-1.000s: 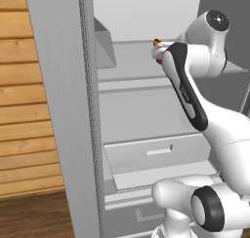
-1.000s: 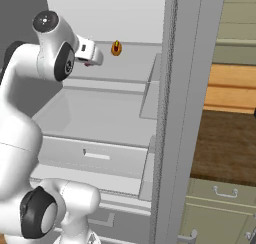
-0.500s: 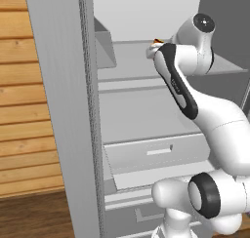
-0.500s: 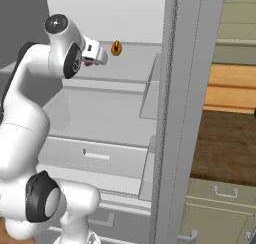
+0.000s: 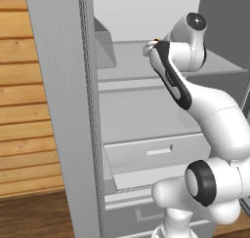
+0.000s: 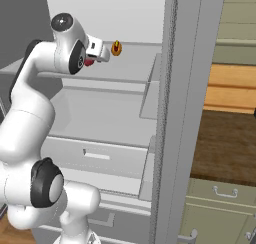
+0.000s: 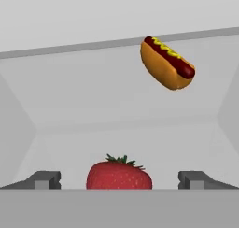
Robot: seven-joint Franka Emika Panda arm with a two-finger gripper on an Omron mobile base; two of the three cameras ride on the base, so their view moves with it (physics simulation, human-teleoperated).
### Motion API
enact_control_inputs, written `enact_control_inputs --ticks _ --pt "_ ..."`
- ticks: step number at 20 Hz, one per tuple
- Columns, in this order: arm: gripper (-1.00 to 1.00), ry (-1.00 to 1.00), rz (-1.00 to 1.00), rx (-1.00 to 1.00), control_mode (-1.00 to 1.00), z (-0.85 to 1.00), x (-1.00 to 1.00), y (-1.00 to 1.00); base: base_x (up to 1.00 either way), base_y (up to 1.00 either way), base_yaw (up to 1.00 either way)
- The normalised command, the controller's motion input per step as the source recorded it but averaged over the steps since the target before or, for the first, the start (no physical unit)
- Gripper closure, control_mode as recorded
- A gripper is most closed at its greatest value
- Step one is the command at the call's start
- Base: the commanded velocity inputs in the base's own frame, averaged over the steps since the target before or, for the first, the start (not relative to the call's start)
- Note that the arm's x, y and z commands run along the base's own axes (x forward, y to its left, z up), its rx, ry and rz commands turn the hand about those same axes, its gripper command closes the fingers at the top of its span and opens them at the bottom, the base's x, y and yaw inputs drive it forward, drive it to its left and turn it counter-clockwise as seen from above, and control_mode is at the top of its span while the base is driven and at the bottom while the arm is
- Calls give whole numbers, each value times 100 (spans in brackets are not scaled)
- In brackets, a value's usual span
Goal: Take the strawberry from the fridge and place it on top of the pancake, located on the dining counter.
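In the left base view a plank wall of warm wood (image 5: 29,110) fills the left edge, and next to it stands the open door of the fridge (image 5: 68,110), a light-grey slab seen almost edge-on. Past the door the inside of the fridge opens up, with a pale shelf (image 5: 132,61) across the upper part and a drawer front (image 5: 156,151) with a small handle lower down. The white arm rises from the lower right and bends in over that shelf. In the right base view the arm climbs from the lower left, and the pincer (image 6: 92,58) hangs just over the shelf, with a bit of red, the strawberry (image 6: 89,62), showing beneath it. Just right of it, farther back on the same shelf, lies the hot dog (image 6: 116,48). In the hand view the left finger tip (image 7: 44,179) and the right one stand well apart, so the pincer is spread wide and holds nothing. The strawberry (image 7: 119,174) sits on the shelf between the two tips, its green leaves on top, touching neither of them. Up and to the right, near the back wall, the hot dog (image 7: 167,63) lies tilted in its bun, well apart from the berry.
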Motion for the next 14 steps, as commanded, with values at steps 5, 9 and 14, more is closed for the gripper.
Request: enact_control_inputs --ticks 5,9,14 --pt "-100 0 0 0 -100 -4 0 0 0 0 0" --pt "-100 0 0 0 -100 -5 -7 0 0 0 0" --pt "-100 0 0 0 -100 -13 -1 0 0 0 0"
